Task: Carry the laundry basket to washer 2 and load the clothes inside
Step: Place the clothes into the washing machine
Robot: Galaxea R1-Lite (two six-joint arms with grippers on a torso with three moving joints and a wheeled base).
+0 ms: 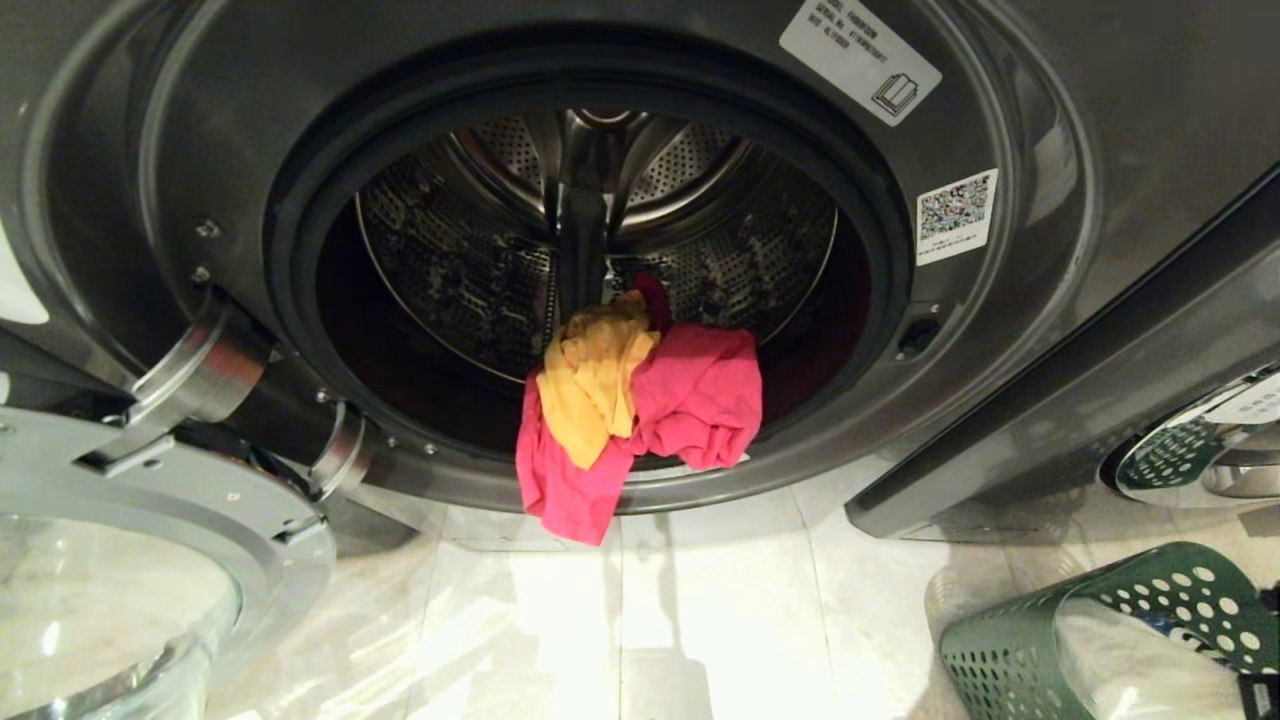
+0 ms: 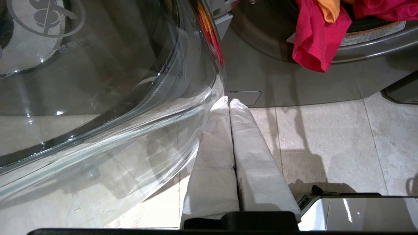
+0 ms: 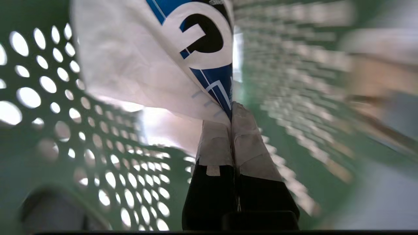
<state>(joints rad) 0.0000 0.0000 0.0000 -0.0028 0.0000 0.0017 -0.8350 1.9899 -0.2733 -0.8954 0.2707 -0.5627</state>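
Right claw [image 3: 232,109], inside the basket [image 3: 81,124], pinches a white printed garment [image 3: 150,58]. I see pink cloth [image 1: 690,400] draped over the washer [image 1: 1000,330] lip; it could slide onto the floor [image 1: 700,620]. Left claw [image 2: 228,101] shut, empty.

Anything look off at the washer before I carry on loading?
Yes. The pink garment and the yellow one are draped over the door seal, pink hanging outside the drum, so the open door would catch them.

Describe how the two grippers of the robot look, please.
The left gripper has two long, tapering fingers wrapped in off-white padding on a black base. The right gripper looks alike: pale taped pads over black finger bodies.
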